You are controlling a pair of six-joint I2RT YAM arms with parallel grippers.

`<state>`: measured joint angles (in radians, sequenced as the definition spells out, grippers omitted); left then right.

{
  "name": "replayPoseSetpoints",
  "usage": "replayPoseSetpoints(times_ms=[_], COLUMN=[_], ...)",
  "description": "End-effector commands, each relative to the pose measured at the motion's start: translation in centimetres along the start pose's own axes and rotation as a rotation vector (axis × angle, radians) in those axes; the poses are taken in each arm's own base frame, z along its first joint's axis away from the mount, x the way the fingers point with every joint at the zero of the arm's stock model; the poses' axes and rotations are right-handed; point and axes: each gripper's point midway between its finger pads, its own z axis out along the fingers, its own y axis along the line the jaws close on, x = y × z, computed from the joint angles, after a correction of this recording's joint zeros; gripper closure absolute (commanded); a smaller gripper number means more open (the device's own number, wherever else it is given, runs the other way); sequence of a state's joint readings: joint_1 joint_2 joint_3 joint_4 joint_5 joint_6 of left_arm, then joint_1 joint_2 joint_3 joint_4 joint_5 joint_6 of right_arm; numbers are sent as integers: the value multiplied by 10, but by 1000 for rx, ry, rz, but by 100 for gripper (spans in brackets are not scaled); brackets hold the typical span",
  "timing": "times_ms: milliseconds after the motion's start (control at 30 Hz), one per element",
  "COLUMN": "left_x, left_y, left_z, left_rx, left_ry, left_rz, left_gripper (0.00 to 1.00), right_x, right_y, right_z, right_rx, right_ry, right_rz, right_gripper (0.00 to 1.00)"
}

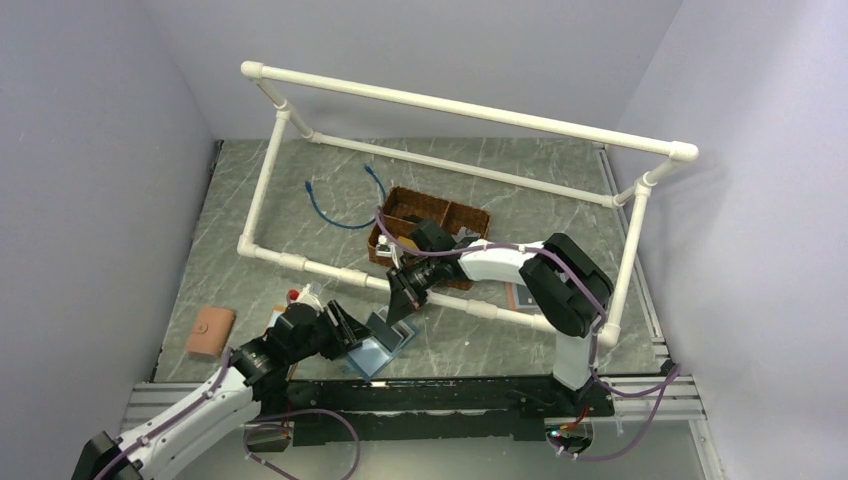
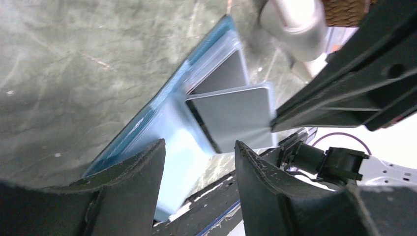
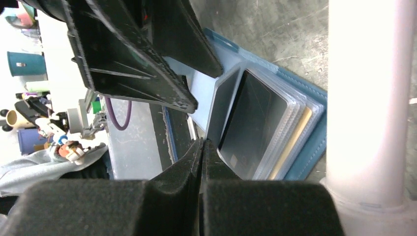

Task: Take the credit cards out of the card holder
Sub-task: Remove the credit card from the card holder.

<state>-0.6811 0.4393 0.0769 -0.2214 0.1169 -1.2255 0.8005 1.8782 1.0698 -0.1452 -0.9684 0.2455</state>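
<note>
Where both arms meet: near edge of the marbled table (image 1: 480,190), in front of a white pipe frame (image 1: 450,105).
Left gripper (image 2: 199,147): fingers spread, straddling the holder's pale inner flap.
Right gripper (image 3: 202,142): fingers pressed together on the edge of one clear sleeve page with a grey credit card (image 2: 236,118) in it, which is raised at an angle with its other end at the spine.
Card holder (image 1: 368,355): slate-blue, lying open on the tabletop.
Second card (image 3: 255,118): dark, seated in a clear sleeve.
</note>
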Motion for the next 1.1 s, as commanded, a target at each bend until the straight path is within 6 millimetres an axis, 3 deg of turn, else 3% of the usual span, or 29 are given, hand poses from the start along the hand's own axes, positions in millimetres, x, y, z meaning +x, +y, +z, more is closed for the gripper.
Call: replayPoseSetpoints(times_ms=[0,100,267,433,533,600,700,900,1067], left_x=[11,13,16,16,16,15,14,8,6], left_y=[13,20,27,35,36,37,36,3,-18], left_z=[7,11,17,18,17,16,12,6,0], left_rx=[-50,-92,-116,-144,-139,-140,-149,24,144], left_ry=[54,70,84,81,71,67,62,33,20], left_rz=[-21,-26,-36,-34,-40,-40,-37,0,21], left_gripper=[41,41,47,49,52,52,51,41,40], right_x=[-19,-17,-4,0,2,4,2,-14,-22], right_y=[13,1,-3,-1,-2,-4,-6,19,40], right_z=[-10,-8,9,14,17,20,18,0,-14], right_rx=[3,88,143,127,131,142,162,37,-78], right_ry=[-55,-33,44,63,73,85,79,-11,-69], right_rz=[-89,-120,-167,-162,-162,-166,-164,-132,-93], right_gripper=[100,100,100,78,73,76,100,100,100])
